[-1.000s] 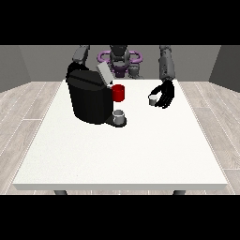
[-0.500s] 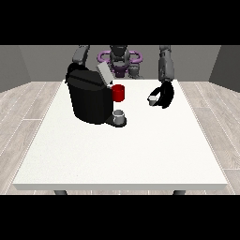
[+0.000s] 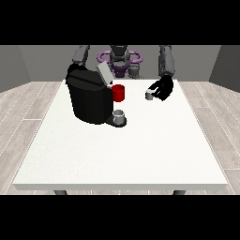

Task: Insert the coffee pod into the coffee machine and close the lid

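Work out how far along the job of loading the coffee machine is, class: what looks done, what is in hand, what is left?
Done: the hand at the view's right has its fingers around the small grey pod, above the table. In hand: carrying it, well to the right of the coffee machine. Left: the lid stands raised, so the pod must go in and the lid be shut.

Even, bright overhead light w/ no visible shadow under the coffee machine (image 3: 89, 96).
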`<state>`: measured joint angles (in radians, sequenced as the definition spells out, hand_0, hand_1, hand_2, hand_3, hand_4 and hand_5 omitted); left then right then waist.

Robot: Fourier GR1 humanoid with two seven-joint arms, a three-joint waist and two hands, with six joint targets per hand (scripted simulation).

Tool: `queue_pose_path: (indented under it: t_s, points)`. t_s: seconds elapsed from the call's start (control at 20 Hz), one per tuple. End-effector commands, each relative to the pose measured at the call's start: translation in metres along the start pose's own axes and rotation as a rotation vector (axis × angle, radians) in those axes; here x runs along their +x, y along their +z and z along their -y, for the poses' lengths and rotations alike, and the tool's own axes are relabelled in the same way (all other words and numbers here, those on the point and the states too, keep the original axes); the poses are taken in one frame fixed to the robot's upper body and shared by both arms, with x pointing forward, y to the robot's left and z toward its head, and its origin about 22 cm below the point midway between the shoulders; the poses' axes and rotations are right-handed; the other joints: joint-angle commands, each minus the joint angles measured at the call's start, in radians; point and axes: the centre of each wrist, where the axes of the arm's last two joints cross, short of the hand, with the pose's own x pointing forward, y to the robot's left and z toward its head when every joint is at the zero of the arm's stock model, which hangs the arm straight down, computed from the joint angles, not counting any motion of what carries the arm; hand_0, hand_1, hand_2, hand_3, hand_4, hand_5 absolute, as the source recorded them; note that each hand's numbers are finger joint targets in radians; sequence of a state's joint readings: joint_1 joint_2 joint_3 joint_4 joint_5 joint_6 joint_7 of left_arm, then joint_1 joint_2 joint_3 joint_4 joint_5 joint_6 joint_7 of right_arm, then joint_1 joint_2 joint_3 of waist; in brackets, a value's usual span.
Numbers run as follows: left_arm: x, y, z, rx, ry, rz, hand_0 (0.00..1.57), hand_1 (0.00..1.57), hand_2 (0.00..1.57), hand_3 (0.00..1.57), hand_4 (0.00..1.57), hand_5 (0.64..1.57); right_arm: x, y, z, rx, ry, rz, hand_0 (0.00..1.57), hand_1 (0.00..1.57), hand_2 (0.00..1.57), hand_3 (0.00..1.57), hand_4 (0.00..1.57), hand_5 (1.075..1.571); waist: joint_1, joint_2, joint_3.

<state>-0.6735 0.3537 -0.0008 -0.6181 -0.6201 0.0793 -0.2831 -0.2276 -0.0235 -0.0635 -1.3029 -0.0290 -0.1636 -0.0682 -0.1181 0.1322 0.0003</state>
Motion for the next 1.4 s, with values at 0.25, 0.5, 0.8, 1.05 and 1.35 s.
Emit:
queue_pose_path:
  t_s: [0.25, 0.5, 0.8, 1.05, 1.35]
  points:
    - [0.057, -0.033, -0.048, -0.045, 0.004, 0.104, 1.26, 1.26, 1.33, 1.29, 0.54, 1.571, -0.029, 0.010, 0.011, 0.001, 0.023, -0.040, 0.00, 0.00, 0.00, 0.00, 0.46, 1.571, -0.004, -0.069, 0.0002]
    - [0.065, -0.039, -0.077, -0.003, 0.009, 0.129, 1.25, 1.25, 1.33, 1.29, 0.57, 1.571, -0.006, -0.003, 0.000, 0.050, -0.004, -0.010, 0.00, 0.00, 0.00, 0.00, 0.48, 1.571, -0.040, -0.039, -0.0003]
    - [0.070, -0.043, -0.108, 0.023, 0.032, 0.128, 1.25, 1.25, 1.33, 1.28, 0.54, 1.571, -0.004, 0.006, -0.012, 0.084, -0.003, 0.031, 0.00, 0.00, 0.00, 0.00, 0.50, 1.571, -0.081, -0.024, -0.0002]
    - [0.108, -0.052, -0.155, 0.126, 0.016, 0.120, 1.25, 1.25, 1.29, 1.24, 0.51, 1.571, 0.007, -0.007, -0.010, 0.076, 0.002, 0.054, 0.00, 0.00, 0.00, 0.00, 0.49, 1.571, -0.114, 0.014, -0.0001]
    - [0.107, -0.049, -0.190, 0.204, 0.018, 0.137, 1.28, 1.28, 1.33, 1.27, 0.48, 1.571, 0.045, -0.013, -0.025, 0.130, 0.009, 0.122, 0.00, 0.00, 0.00, 0.00, 0.50, 1.571, -0.182, 0.075, -0.0004]
